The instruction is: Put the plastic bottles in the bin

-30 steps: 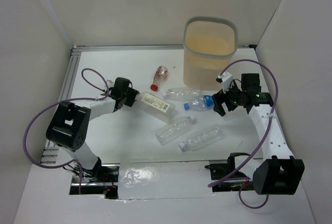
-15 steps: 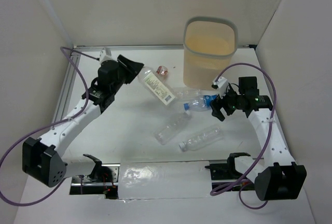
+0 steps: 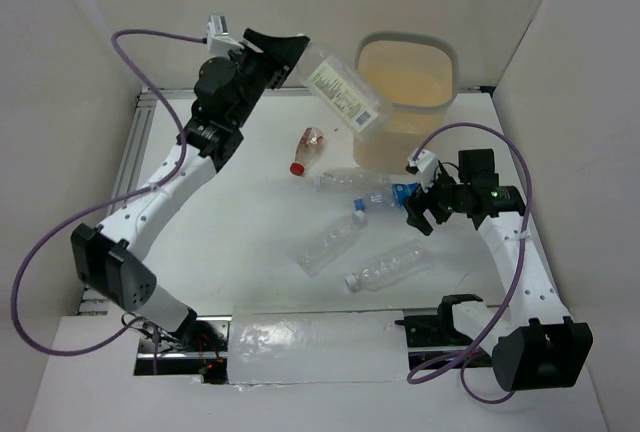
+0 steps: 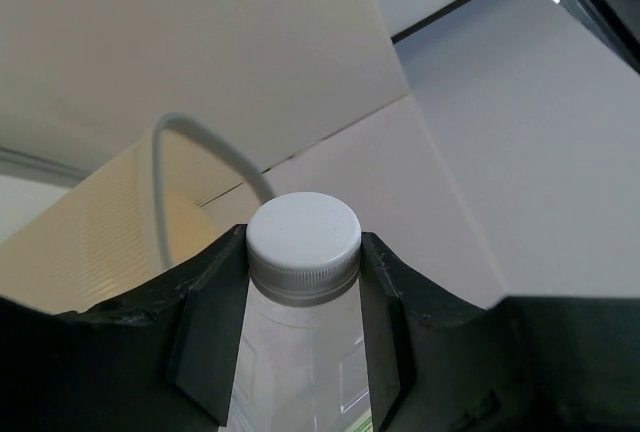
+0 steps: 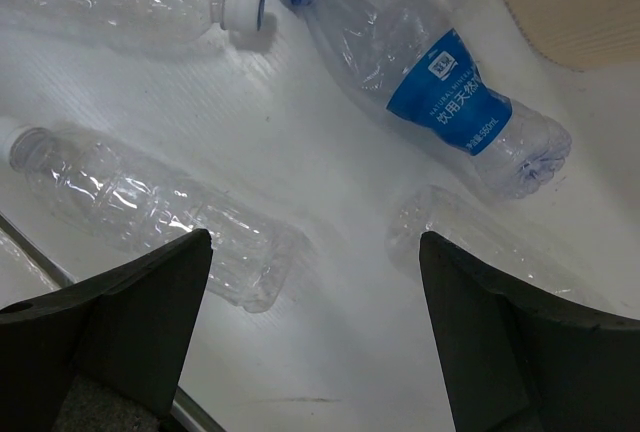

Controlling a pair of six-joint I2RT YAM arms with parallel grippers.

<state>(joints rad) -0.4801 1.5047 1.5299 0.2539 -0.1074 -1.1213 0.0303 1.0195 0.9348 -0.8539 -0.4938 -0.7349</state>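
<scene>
Left fingers (image 3: 283, 49) clamp the neck of a clear white-capped labelled plastic bottle (image 3: 342, 94), its long axis slanting base-first toward the left rim of the translucent beige plastic bin (image 3: 405, 130); right fingers (image 5: 120, 322) gape wide, empty.

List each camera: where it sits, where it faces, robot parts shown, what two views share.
Top external: high behind the robot, looking down on the table; left arm, right arm show.
Left wrist: on raised left arm, facing the bin; fingers grip a white-capped bottle.
Right wrist: on right arm, looking down at a blue-label bottle; open fingers show.
Shared: top also shows that bottle.
</scene>
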